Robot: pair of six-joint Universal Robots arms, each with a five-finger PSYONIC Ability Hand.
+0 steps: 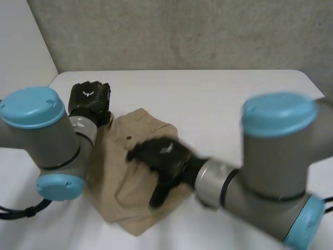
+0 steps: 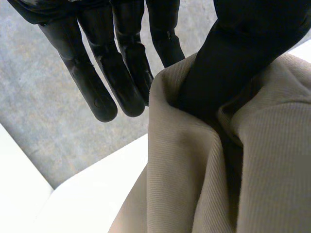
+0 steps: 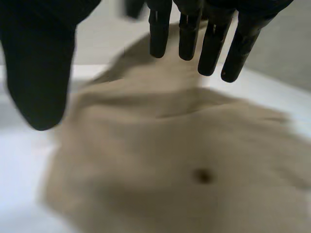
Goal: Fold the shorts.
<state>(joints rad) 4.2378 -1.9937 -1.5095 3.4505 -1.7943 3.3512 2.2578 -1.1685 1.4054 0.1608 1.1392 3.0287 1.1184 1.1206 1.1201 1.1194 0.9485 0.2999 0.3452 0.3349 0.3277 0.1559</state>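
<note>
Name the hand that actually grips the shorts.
The left hand: it pinches an edge of the shorts between thumb and fingers. The right hand is open over the cloth's middle, fingers straight, holding nothing.

The shorts lie on the table, left of centre; left hand at their far-left corner; right hand above their middle.

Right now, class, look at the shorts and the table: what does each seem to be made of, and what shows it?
Shorts: tan woven cloth, probably cotton twill; the signs are fine diagonal ribs, a matte look and soft creases. Table: white, smooth and hard, perhaps laminate or painted board; it has an even surface with a faint sheen, but the material is not certain.
</note>
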